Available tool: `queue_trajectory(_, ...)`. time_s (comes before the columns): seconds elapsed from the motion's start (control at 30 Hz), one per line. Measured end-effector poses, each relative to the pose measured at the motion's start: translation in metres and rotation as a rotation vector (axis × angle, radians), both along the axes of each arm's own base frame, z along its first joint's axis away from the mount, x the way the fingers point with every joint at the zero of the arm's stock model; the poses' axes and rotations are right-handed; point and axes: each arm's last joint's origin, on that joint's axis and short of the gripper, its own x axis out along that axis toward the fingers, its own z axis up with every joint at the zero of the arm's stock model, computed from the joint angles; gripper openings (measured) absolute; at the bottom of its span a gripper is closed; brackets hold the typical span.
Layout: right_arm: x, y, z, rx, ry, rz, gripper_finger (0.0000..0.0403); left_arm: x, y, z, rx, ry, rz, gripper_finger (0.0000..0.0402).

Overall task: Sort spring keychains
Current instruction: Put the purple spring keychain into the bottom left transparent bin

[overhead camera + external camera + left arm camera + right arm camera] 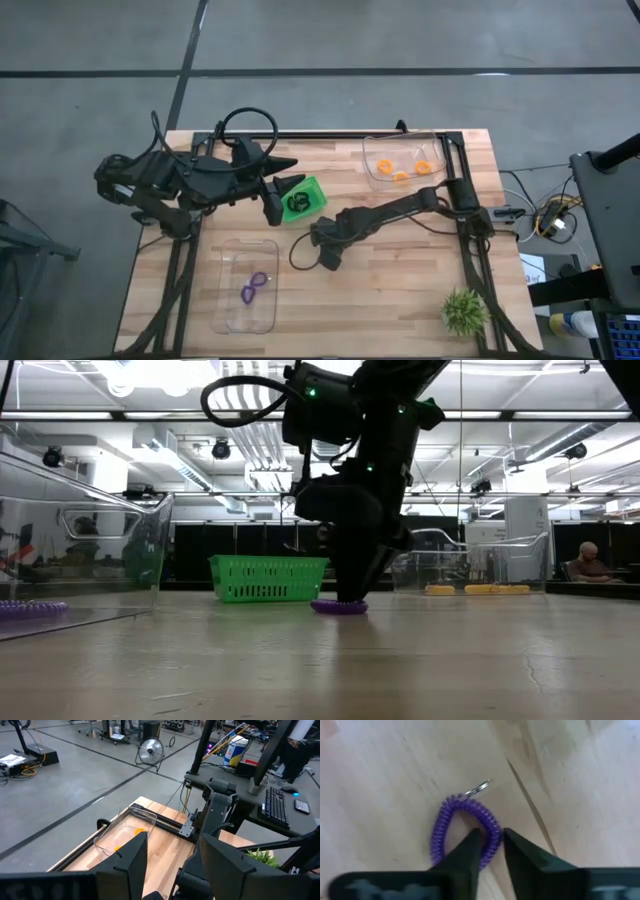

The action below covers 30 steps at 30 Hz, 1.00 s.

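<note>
Down on the bare wood, just in front of the green bin (303,199), the right gripper (491,845) has its two dark fingers nearly together, pinching one side of a purple spring keychain (465,830) that lies flat on the table (400,290). The coil passes between the fingertips, and the loop is not yet lifted; the low view shows it resting on the boards under the gripper. This reads as the grasp step for a purple piece. The next move likely calls for a firm close on the thin coil, a straight lift, then a carry to the clear tray (228,320) on the near-left side of the bin, where purple keychains (254,289) already lie. The coil is springy and may squirm or slip out sideways if held only by one strand.

The purple loop is a tight plastic spiral bent into an oval, with a small shiny metal ring at its far end. The tabletop is pale, smooth butcher-block with visible grain and seams. Inside the green bin, a slotted plastic basket, something dark sits, probably black keychains, though I cannot make them out. Beyond the bin to the right, a second clear tray (375,175) holds the orange keychains (401,172).

The left gripper (283,192) hovers at the bin's left edge, fingers spread wide and empty. A green spiky plant (464,311) stands well away at the table's near right corner.
</note>
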Motion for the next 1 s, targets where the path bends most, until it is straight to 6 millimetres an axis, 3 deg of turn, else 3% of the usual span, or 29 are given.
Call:
queue_trajectory(0.1,-0.001,0.000,-0.001,0.022,0.006,0.023,0.0026,0.000,0.000,0.000,0.003,0.001,-0.001,0.0174)
queue_trajectory(0.27,-0.001,0.000,0.001,0.066,0.009,0.034,0.0014,0.000,0.000,0.000,0.021,0.010,-0.005,0.0174)
queue_trajectory(0.43,0.001,0.003,0.017,0.105,-0.020,0.050,0.0010,0.000,0.000,-0.001,0.087,0.045,-0.022,0.0174)
queue_trajectory(0.7,-0.008,-0.001,0.074,0.065,-0.179,0.006,0.0009,0.001,0.000,-0.005,0.107,0.074,-0.027,0.0174)
queue_trajectory(1.0,-0.038,-0.015,0.156,-0.106,-0.432,-0.116,0.0009,0.000,0.000,-0.006,0.109,0.089,-0.026,0.0174)
